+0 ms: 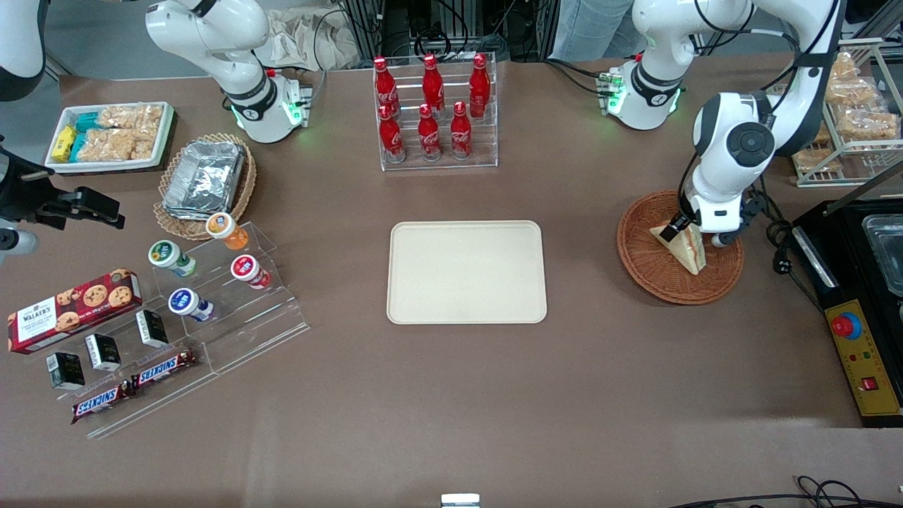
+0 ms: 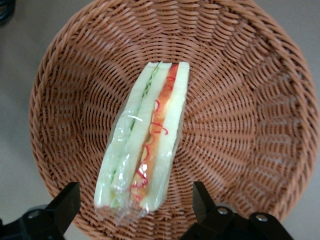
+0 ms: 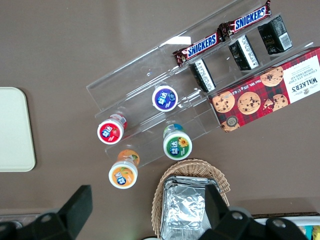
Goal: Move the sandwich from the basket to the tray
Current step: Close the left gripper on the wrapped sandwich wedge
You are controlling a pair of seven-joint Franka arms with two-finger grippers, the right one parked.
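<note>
From the front camera, the wrist housing of the working arm covers the 12-to-2 o'clock stretch of the basket (image 1: pixel 649 271) rim, and it hides the top corner of the sandwich (image 1: pixel 686 248). There I only get the pale wedge and its pink cut edge poking out toward 5 o'clock. The gripper (image 1: pixel 697 234) hangs over the basket, still well above the sandwich. One dark finger (image 1: pixel 675 226) shows at the bread's upper edge from this angle, but it does not touch. The wrist camera settles more. The sandwich (image 2: pixel 145 140) lies on the basket (image 2: pixel 240 100) floor in clear film, with red and green filling lines running along it. The gripper (image 2: pixel 135 210) frames one end of it from above. The fingers (image 2: pixel 65 205) stand apart with a strip of wicker visible between each one and the wrap, so nothing is clamped. Part of the basket rim and the finger bases run out of that frame. The film's wrinkles blur the bread's true edge at the end between the fingers. For room, the tray (image 1: pixel 467 271) sits at 9 o'clock from the basket in the front view, its whole cream surface showing, with open brown table (image 1: pixel 600 367) between the two. The bottle rack (image 1: pixel 437 113) stands at the tray's 12 o'clock, well apart. The black control box (image 1: pixel 864 367) and a loose cable (image 1: pixel 779 240) lie near the basket's 3 o'clock rim.
</note>
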